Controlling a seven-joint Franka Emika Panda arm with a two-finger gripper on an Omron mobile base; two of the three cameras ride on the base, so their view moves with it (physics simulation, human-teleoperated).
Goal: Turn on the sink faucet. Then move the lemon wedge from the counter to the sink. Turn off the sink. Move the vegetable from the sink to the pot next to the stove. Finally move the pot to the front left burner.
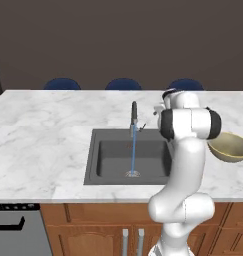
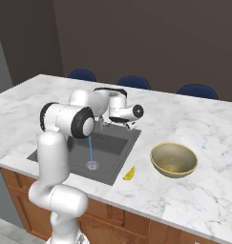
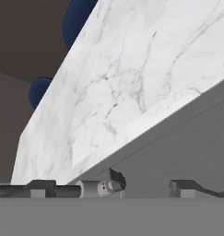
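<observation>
Water runs in a thin blue stream [image 1: 134, 152] from the dark gooseneck sink faucet [image 1: 134, 117] into the dark grey sink [image 1: 110, 160]. My gripper [image 3: 113, 186] hovers at the faucet's base behind the basin, open, with the fingertips [image 3: 42, 186] far apart. The small silver faucet handle [image 3: 102, 187] lies between them, touched by neither. In the right base view the gripper [image 2: 104, 125] sits over the sink's back rim [image 2: 129, 138]. The yellow lemon wedge [image 2: 130, 173] rests on the white marble counter [image 2: 194, 128], just right of the sink's front corner.
A tan bowl [image 2: 174, 159] stands on the counter right of the sink, close to the lemon wedge. Blue chair backs [image 1: 123, 84] line the counter's far edge. A grey appliance front [image 1: 13, 225] sits below the counter at the left.
</observation>
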